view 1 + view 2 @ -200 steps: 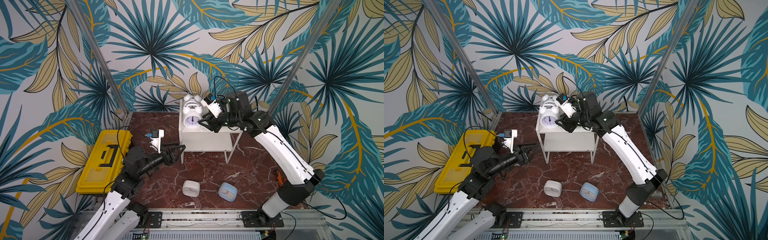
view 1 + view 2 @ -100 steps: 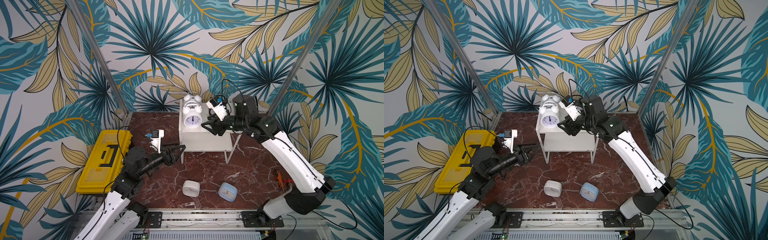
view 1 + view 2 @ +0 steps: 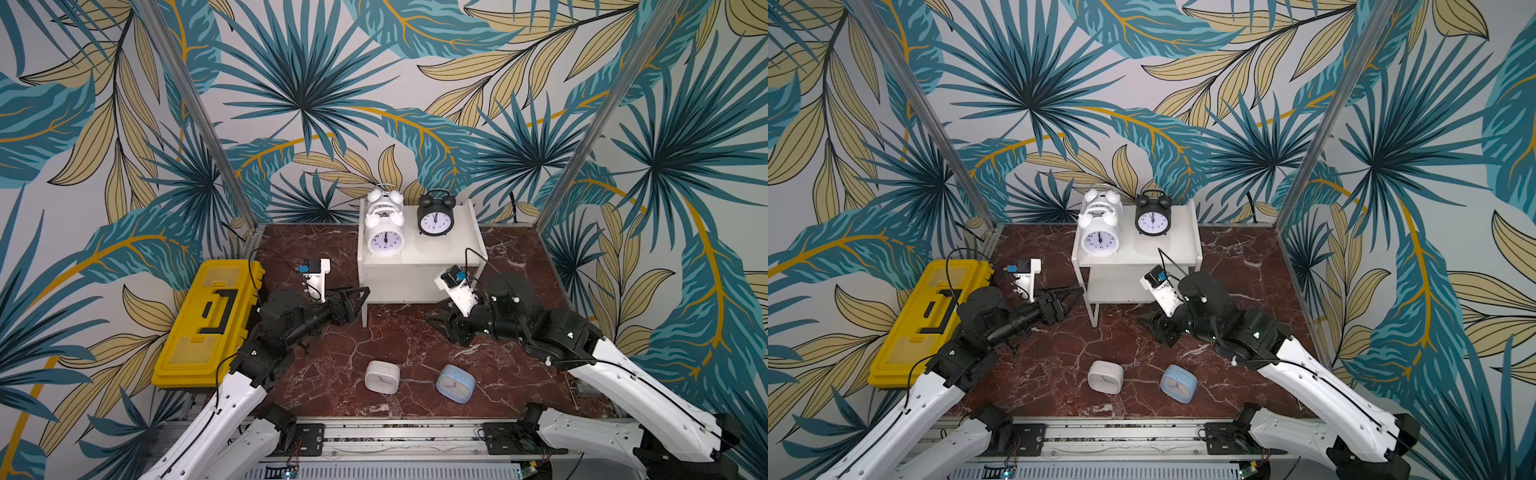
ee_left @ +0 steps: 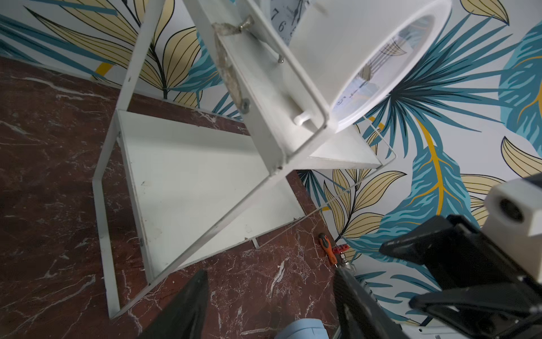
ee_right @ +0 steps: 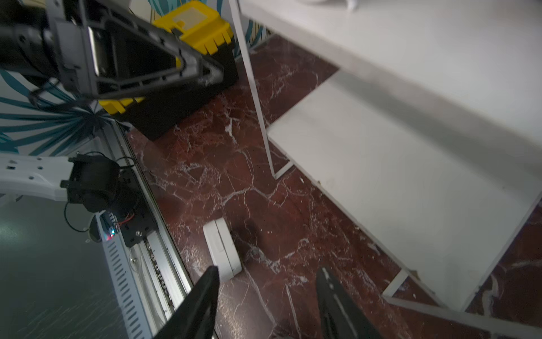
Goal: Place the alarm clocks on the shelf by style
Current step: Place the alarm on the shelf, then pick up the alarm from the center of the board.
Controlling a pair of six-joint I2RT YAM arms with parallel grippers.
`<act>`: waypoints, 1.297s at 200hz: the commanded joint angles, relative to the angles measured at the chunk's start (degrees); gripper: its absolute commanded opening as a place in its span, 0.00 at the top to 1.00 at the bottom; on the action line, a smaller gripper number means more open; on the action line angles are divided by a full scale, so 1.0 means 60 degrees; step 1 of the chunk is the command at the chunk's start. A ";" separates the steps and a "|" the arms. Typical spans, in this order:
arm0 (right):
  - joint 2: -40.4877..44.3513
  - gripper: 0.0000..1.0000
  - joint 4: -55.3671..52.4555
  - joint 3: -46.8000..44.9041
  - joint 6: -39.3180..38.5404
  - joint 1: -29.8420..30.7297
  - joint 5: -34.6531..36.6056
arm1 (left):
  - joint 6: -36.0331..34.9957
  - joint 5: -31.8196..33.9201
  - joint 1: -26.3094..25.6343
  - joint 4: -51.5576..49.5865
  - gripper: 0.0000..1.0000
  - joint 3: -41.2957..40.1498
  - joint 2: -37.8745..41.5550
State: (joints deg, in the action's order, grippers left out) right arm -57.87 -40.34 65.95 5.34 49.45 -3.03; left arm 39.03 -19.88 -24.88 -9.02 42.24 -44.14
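Hour numerals ring the dial of the front white bell clock (image 3: 385,242) and the black bell clock (image 3: 434,223) on the shelf, too small in both top views to read singly. In the left wrist view, a clock face (image 4: 283,20) shows 7 and 6.

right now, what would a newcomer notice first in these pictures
Two white twin-bell clocks and a black twin-bell clock sit on the top board of the white shelf. A white rounded-square clock and a light-blue rounded-square clock lie on the marble tabletop in front; a yellow toolbox flanks the left arm.
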 commanded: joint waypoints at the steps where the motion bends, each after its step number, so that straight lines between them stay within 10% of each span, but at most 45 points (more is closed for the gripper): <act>1: 0.0504 0.45 0.0520 -0.1201 0.1444 0.0635 0.0847 | 0.0233 0.0435 0.0057 -0.0146 0.30 -0.0319 0.0202; 118: -0.0883 0.43 0.1847 -0.2819 0.3689 0.2344 0.1394 | 0.0882 0.1613 0.0061 -0.3447 0.25 -0.0989 0.1013; 259: -0.3137 0.37 0.2658 -0.1707 0.1804 0.2525 0.0078 | 0.0825 0.1544 0.0046 -0.3212 0.19 -0.1795 0.1614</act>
State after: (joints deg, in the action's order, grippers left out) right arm -75.57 -25.15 53.74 20.49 64.27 -0.10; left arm 44.18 -10.48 -24.86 -30.55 33.87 -34.72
